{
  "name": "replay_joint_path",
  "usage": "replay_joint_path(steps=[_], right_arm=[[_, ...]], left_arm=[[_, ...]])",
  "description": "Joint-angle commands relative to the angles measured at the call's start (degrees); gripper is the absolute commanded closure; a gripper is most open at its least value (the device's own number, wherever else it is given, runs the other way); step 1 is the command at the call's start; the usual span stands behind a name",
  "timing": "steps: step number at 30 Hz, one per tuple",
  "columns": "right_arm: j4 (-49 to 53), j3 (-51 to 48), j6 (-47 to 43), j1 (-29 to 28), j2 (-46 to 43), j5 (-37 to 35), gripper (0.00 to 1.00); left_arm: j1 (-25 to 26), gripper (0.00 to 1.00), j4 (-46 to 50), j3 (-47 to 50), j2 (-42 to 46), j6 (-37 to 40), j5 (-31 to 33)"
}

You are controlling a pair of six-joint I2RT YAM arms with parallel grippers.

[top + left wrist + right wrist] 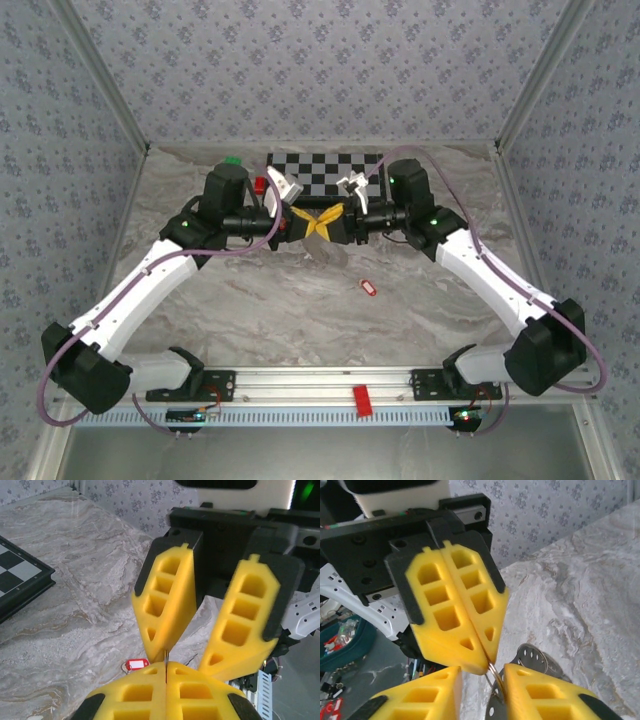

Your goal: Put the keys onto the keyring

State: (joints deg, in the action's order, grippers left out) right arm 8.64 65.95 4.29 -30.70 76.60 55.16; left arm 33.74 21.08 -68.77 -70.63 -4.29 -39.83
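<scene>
The red-tagged key lies on the marble table, well apart from both arms. Beyond it, the left gripper pinches the thin keyring at its fingertips. The right gripper is spread either side of the ring, in front of the chessboard.

A black-and-white chequered board lies at upper centre on the grey marbled tabletop; left of it, a small red block and, seemingly, a partly hidden green block.
</scene>
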Motion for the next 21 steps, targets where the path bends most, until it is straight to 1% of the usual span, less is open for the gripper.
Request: replay_joint_path(steps=[1, 2, 4, 10, 12, 16, 17, 18, 19, 21], right_arm=[[2.12, 1.89, -1.66, -0.35, 0.25, 1.62, 0.78], [2.28, 1.90, -1.75, -0.31, 0.22, 1.58, 0.80], [2.56, 1.90, -1.98, -0.31, 0.03, 1.47, 0.87], [2.47, 1.38, -2.10, 0.00, -0.90, 0.74, 0.88], [2.17, 1.24, -2.02, 0.06, -1.20, 0.68, 0.91], [0.40, 0.19, -1.02, 0.26, -1.60, 0.48, 1.00], [-0.27, -0.22, -0.45, 0.29, -1.64, 0.20, 1.00], [-1.09, -0.62, 0.22, 0.45, -1.76, 0.05, 1.00], [-2.68, -1.29, 1.29, 0.68, -1.80, 0.17, 1.00], [-6.59, -2.96, 4.37, 1.12, -2.06, 0.48, 1.00]], left_arm=[[-0.14, 1.00, -1.17, -2.56, 0.32, 0.60, -1.75], [-0.12, 1.00, -1.06, -2.54, 0.32, 0.64, -1.78], [-0.09, 1.00, -0.95, -2.55, 0.32, 0.69, -1.74], [-0.16, 1.00, -0.50, -2.66, -0.21, 0.93, -1.74], [-0.09, 1.00, -0.36, -2.73, -0.27, 1.04, -1.85], [-0.15, 1.00, -0.42, -2.85, -0.32, 0.80, -1.66], [-0.14, 0.97, -0.63, -2.83, -0.30, 0.56, -1.65], [-0.12, 0.88, -1.05, -2.69, -0.14, 0.22, -1.65], [-0.16, 0.77, -1.88, -2.38, 0.08, -0.61, -1.37], [-0.16, 0.68, -4.66, -1.16, 0.79, -2.78, -0.04]])
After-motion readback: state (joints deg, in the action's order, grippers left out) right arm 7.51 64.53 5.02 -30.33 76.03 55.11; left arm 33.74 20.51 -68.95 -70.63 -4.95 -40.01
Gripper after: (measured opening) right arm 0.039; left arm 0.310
